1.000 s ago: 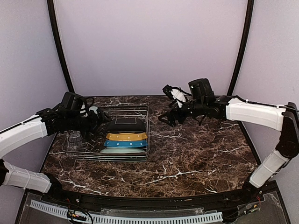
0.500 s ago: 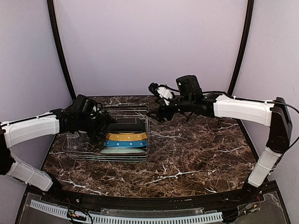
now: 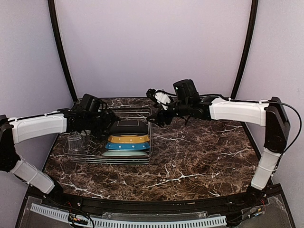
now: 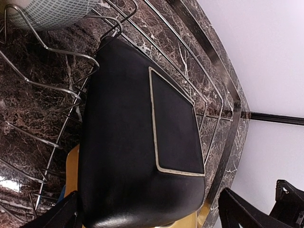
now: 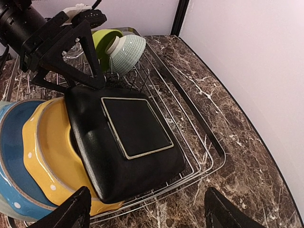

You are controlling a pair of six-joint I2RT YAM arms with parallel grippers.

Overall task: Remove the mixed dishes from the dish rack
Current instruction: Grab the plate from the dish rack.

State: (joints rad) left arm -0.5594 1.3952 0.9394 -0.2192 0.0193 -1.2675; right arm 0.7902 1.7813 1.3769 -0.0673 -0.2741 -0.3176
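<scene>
While hovering spread wide astride the black square plate [image 4: 137, 142], centre left gripper [image 4: 147, 213] on its near edge before pinching. Steer right gripper [image 5: 145, 206], likewise spread, off dish rack [image 5: 190, 108] wires. Lift straight, clear of yellow plate [image 5: 47, 147] in front.

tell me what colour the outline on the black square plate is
Pale cream: a thin square line on the black square plate, clearest in the left wrist view.

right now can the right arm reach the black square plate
Probably yes: the right hand is open facing the black square plate, nothing between, though the left hand crowds it.
</scene>
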